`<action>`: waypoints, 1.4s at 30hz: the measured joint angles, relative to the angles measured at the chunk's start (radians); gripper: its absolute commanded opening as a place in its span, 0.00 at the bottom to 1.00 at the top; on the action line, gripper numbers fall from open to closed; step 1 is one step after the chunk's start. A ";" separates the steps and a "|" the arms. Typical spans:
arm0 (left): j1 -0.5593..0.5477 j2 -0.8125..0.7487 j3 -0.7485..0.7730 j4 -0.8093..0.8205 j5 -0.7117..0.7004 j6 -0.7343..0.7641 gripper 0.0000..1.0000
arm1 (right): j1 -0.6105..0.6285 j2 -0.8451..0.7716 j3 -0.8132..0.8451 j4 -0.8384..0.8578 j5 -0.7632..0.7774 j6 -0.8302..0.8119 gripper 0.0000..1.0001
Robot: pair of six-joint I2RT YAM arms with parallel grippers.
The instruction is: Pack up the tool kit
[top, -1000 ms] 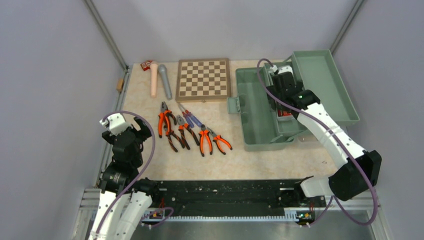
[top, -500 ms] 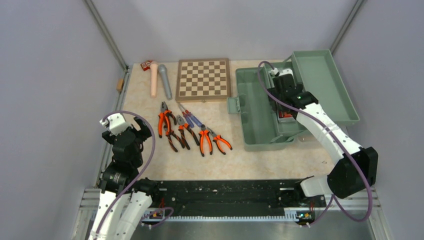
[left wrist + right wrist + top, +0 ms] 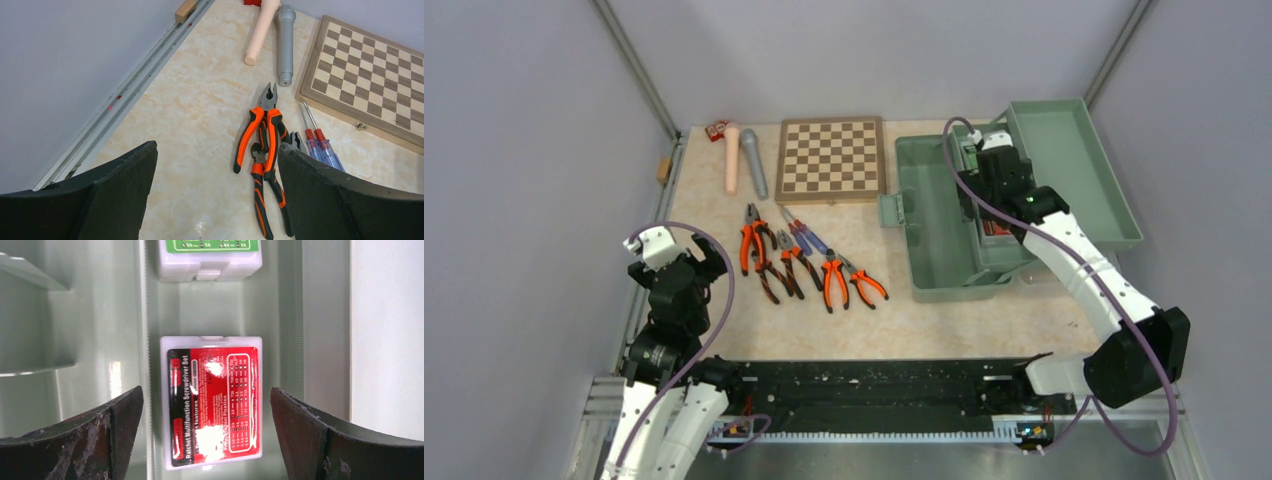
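Glossy red-labelled box (image 3: 212, 400), matt green plastic toolbox (image 3: 934, 230), smooth marble-look table (image 3: 200, 110), wooden chessboard (image 3: 370, 95).

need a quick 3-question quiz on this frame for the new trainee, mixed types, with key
1. True or false: the left gripper holds the orange-handled pliers.
2. The right gripper above the red-labelled box is: A open, B shut on it, C shut and empty.
3. Fill in: the red-labelled box lies inside the ___.
Key: 1 false, they lie on the table; 2 A; 3 toolbox.
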 measured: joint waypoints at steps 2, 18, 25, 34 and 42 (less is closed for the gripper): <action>0.000 0.000 0.000 0.000 0.000 0.000 0.93 | 0.000 -0.017 0.000 0.010 -0.018 0.000 0.96; 0.000 0.000 0.000 0.000 0.000 0.000 0.94 | 0.203 -0.073 0.027 0.146 -0.218 0.045 0.83; 0.000 0.000 0.000 0.000 0.000 0.000 0.94 | 0.375 0.129 0.081 0.276 -0.314 0.088 0.67; 0.000 0.000 0.000 0.000 0.001 0.000 0.94 | 0.472 0.486 0.203 0.379 -0.354 0.087 0.58; 0.001 0.000 0.000 0.001 0.012 0.000 0.93 | 0.509 0.753 0.349 0.439 -0.393 0.064 0.46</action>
